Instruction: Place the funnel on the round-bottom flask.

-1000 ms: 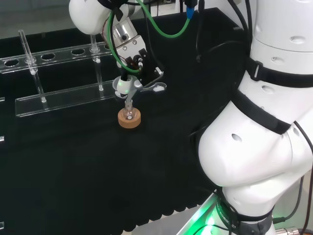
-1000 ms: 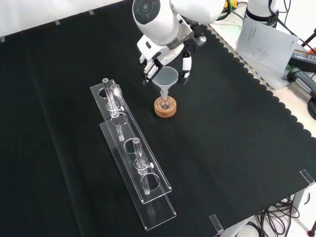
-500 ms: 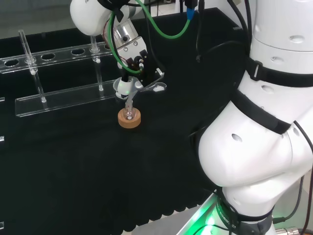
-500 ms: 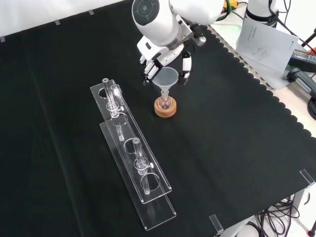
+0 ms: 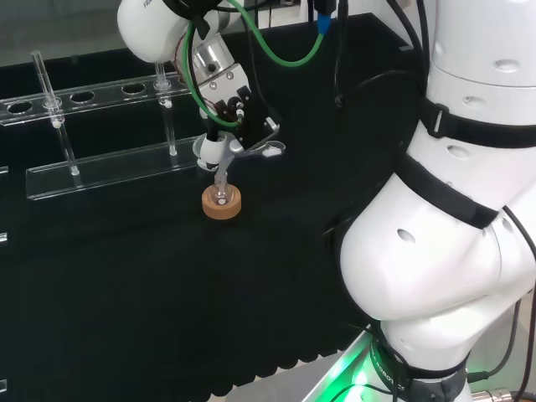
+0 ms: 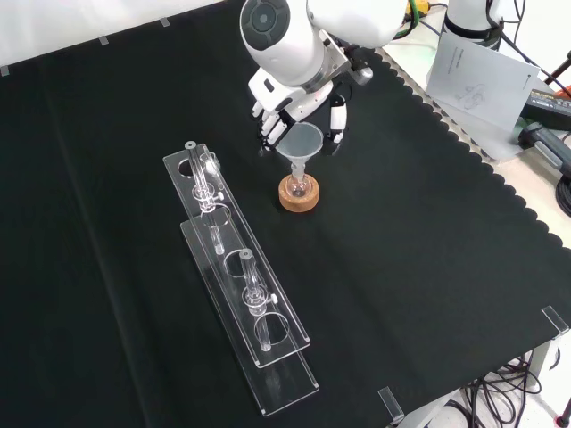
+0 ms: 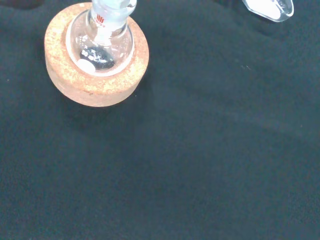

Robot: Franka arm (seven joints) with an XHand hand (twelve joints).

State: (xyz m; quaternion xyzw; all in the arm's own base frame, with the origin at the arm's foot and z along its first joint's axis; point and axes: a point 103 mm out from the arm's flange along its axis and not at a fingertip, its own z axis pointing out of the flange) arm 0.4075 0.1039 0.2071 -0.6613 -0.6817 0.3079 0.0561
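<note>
Toward the far edge of the black cloth point(image 6: 428, 267) in your front view, the clear funnel point(image 6: 302, 143) stands upright with its stem in the neck of the small round-bottom flask point(image 7: 101, 42). That flask sits in a cork ring point(image 6: 298, 196), just beside the clear tube rack point(image 6: 236, 281). The hand point(image 6: 294, 102) has its fingers curled around the funnel's cone.

In the front view the funnel point(image 6: 302, 144) sits in the flask point(image 6: 299, 185) on its cork stand point(image 6: 299, 198), right of the tube racks point(image 6: 241, 294).
</note>
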